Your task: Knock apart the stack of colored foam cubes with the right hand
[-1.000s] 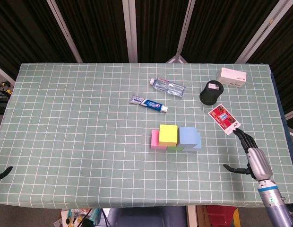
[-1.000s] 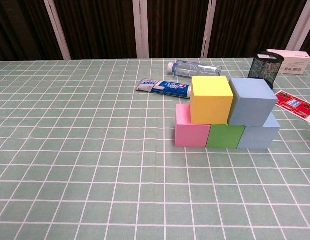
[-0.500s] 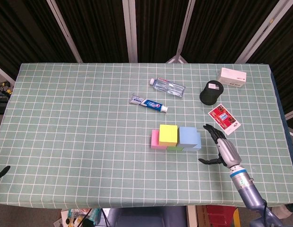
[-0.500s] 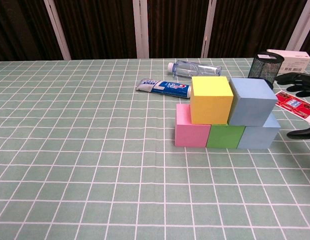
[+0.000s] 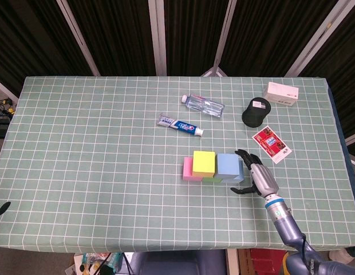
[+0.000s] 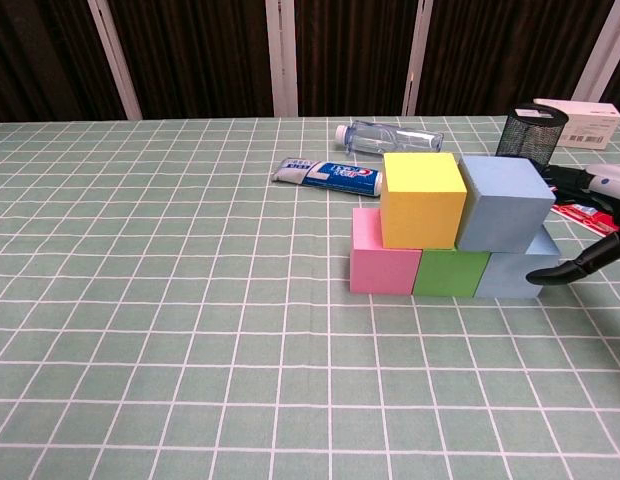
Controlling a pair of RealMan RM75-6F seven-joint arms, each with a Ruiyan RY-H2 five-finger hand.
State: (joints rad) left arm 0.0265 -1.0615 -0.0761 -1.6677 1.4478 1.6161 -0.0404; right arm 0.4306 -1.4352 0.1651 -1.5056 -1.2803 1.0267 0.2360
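my right hand point(image 5: 256, 176): fingers spread, holding nothing | stack of foam cubes point(image 5: 214, 166) just to its left, row running leftward | sweep left

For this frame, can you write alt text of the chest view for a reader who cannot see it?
The right hand, fingers spread, reaches the right side of an intact stack of foam cubes: yellow and blue on pink, green and blue. A toothpaste tube and water bottle lie behind.

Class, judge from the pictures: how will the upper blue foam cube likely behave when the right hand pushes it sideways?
The upper blue cube looks light, so it probably slides or topples easily. It sits loose atop the stack beside the yellow cube, likely shoving it. The right hand is open beside it.
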